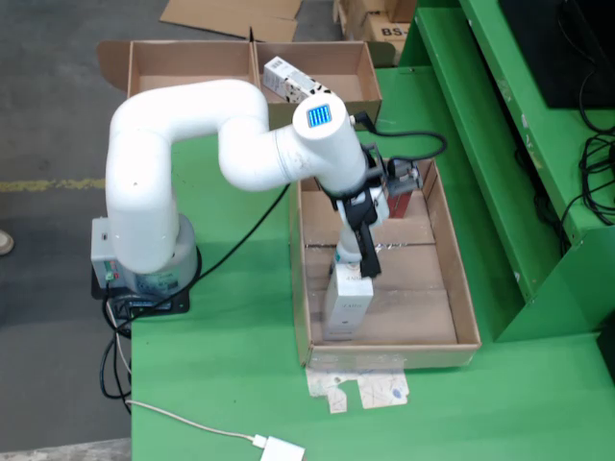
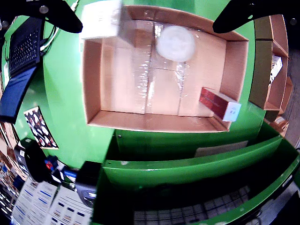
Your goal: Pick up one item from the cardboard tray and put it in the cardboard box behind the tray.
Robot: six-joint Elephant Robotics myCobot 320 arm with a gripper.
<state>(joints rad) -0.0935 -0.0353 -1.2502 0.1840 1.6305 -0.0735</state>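
Note:
The cardboard tray (image 1: 461, 288) lies on the green table. In it are a white carton (image 1: 346, 303), a round white item (image 1: 343, 255) and a red box (image 1: 400, 203). My gripper (image 1: 363, 261) hangs over the tray above the round item and the carton's far end. In the wrist view its black fingers (image 2: 52, 12) stand wide apart with nothing between them, and the gripper (image 2: 150, 11) is open over the tray (image 2: 93, 79). That view also shows the carton (image 2: 101, 18), the round item (image 2: 176, 43) and the red box (image 2: 218, 103). The two-compartment cardboard box (image 1: 183, 67) behind the tray holds one white pack (image 1: 291, 83).
The arm's base (image 1: 144, 264) stands left of the tray, with a black cable trailing toward it. A paper scrap (image 1: 360, 389) and a white adapter (image 1: 283, 449) lie at the table front. Green shelving (image 1: 519, 144) rises to the right. A laptop (image 2: 21, 56) shows beside the tray.

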